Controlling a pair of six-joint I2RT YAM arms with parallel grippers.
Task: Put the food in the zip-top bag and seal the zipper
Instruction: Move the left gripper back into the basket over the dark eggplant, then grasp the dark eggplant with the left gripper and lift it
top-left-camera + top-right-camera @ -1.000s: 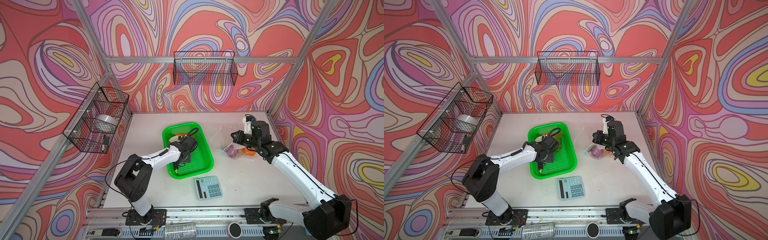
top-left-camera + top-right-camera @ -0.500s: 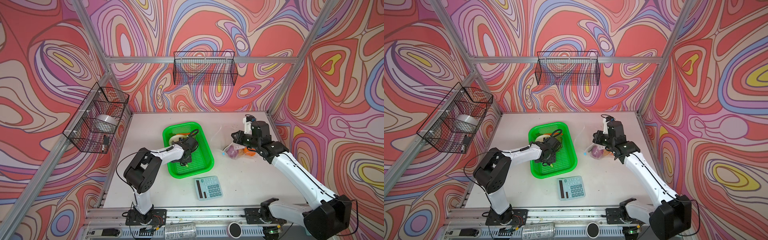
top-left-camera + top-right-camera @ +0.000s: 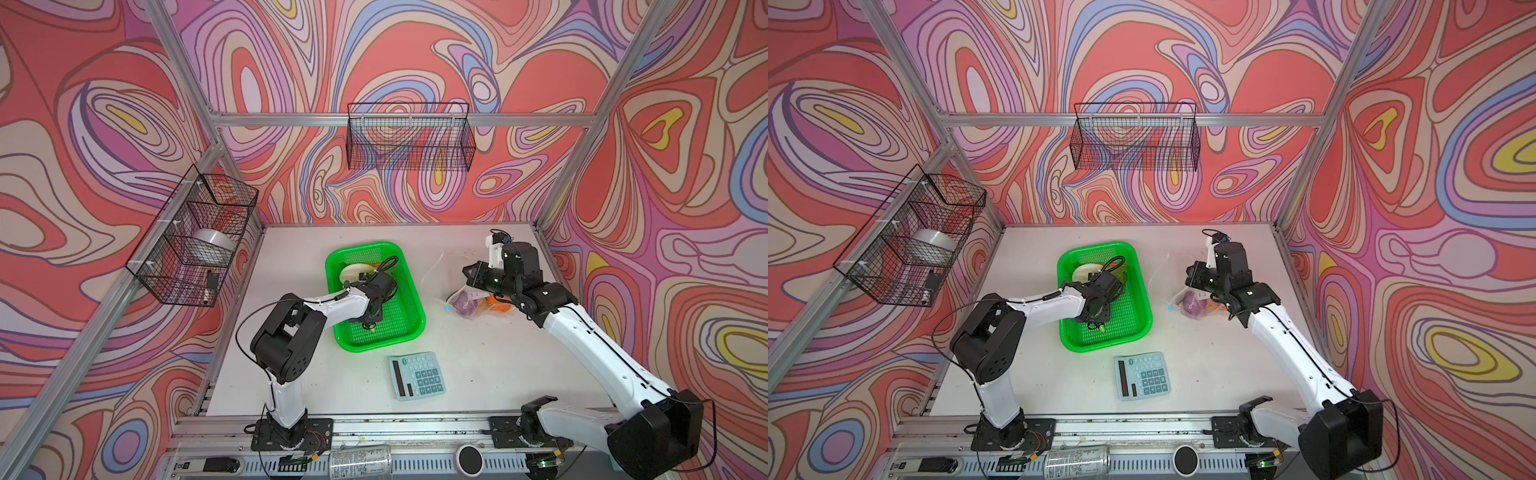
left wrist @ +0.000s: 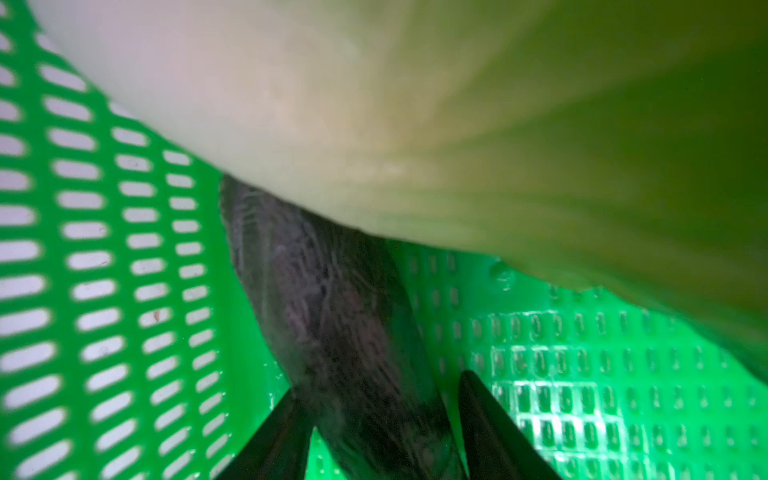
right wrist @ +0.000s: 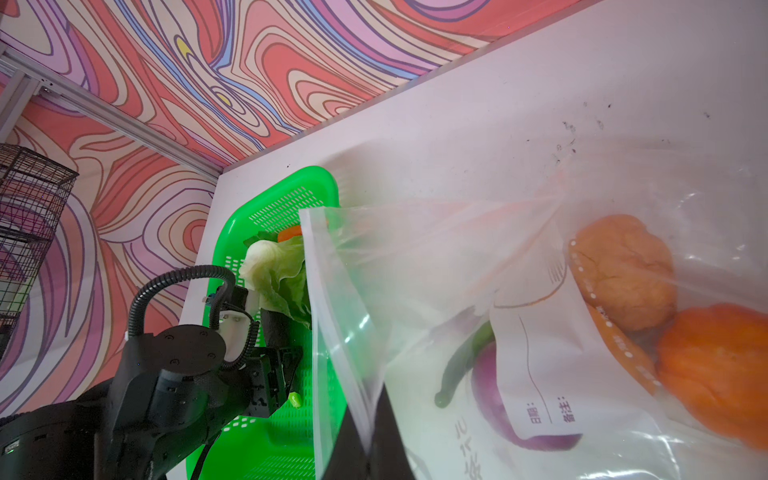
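Since a second ago: left arm (image 3: 324,305) folds nearer green basket (image 3: 413,291). The left gripper (image 4: 380,384) sits half-open astride dark eggplant (image 4: 332,311) under napa cabbage (image 4: 374,124), one finger clear. The right gripper (image 3: 471,274) is unmoved, clamped on zip-top bag (image 5: 415,291) edge.

On table (image 3: 478,365): basket (image 3: 399,316). In basket, far end: cabbage (image 3: 353,272), carrot (image 5: 289,233); eggplant (image 4: 345,332) under cabbage. Right of basket, apart: bag (image 3: 455,297); inside it onion (image 5: 490,395), pepper (image 5: 461,361), potato (image 5: 623,270), pumpkin (image 5: 715,365). Before basket's near-right corner, close: calculator (image 3: 417,376).
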